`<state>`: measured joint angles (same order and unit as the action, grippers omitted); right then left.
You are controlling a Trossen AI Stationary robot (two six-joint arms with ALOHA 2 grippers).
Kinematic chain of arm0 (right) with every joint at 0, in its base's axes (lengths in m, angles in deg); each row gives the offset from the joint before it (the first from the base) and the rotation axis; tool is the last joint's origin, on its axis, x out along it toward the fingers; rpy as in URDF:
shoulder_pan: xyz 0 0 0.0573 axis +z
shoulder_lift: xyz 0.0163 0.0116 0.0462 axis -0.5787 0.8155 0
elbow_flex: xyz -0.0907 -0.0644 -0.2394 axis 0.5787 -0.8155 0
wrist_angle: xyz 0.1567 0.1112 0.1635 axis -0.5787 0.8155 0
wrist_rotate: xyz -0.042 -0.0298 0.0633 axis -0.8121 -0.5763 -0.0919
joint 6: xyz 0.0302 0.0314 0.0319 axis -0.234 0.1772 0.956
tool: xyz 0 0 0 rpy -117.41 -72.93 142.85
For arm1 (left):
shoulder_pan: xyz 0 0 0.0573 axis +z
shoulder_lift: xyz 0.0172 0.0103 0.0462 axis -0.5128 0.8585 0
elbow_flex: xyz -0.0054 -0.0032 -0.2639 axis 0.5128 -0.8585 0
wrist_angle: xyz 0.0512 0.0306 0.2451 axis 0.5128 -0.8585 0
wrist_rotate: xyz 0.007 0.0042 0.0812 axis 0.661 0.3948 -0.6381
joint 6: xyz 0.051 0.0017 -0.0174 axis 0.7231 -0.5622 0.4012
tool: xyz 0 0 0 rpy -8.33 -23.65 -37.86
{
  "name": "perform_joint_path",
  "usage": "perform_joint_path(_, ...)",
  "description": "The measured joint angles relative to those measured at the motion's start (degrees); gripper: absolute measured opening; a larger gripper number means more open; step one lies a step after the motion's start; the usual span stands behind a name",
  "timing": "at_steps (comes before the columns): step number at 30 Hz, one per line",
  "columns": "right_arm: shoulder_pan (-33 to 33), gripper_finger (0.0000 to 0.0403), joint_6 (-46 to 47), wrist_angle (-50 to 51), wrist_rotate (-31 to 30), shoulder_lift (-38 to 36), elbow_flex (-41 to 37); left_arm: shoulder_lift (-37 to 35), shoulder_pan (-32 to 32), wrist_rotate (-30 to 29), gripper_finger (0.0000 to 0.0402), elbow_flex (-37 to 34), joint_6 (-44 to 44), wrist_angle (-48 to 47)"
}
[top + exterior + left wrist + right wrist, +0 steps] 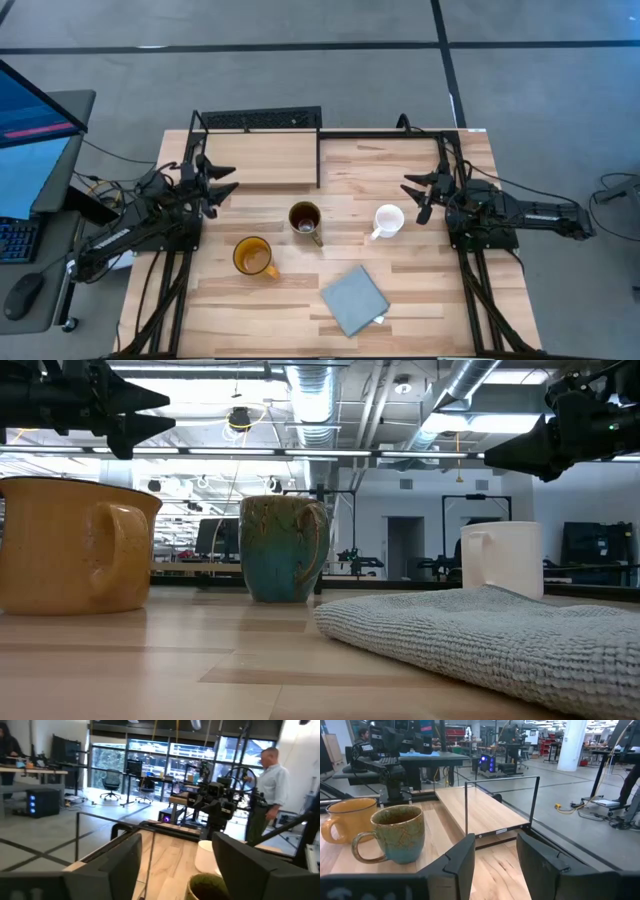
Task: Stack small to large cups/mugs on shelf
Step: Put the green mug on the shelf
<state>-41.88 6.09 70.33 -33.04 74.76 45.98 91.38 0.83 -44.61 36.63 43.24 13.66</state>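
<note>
High view: yellow mug point(253, 256), olive mug point(305, 218), white mug point(388, 220) all empty.

**Where everything sits on the table right now**

The shelf point(262, 158) takes up the back left part of the table point(420, 290), nothing on it. In front of it, three mugs sit apart on the table: the small mug point(388, 220) to the right, the medium mug point(305, 218) in the middle, and the big mug point(253, 256) further left and nearer the front. A cloth point(354, 299) lies in front of the medium and small mugs.
</note>
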Motion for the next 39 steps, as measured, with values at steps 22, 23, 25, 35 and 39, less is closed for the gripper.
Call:
perform_joint_path(22,0.0,0.0169,-0.4,0.0,-0.3,0.0,0.0,22.4,0.0,15.6,0.0259,0.5,0.3,17.3)
perform_joint_path(23,0.0,0.0169,-0.4,0.0,-0.3,0.0,0.1,23.2,0.0,16.5,0.0259,0.9,0.3,17.2)
perform_joint_path(25,0.0,0.0169,-0.4,0.0,-0.3,0.0,0.1,25.1,-0.2,18.7,0.0259,1.3,0.2,17.2)
perform_joint_path(35,0.0,0.0169,-0.4,0.0,-0.3,0.0,0.1,31.4,-2.7,16.5,0.0258,2.2,1.2,17.9)
perform_joint_path(39,0.0,0.0169,-0.4,0.0,-0.3,0.0,0.1,33.4,-3.1,15.3,0.0258,3.0,0.3,19.3)
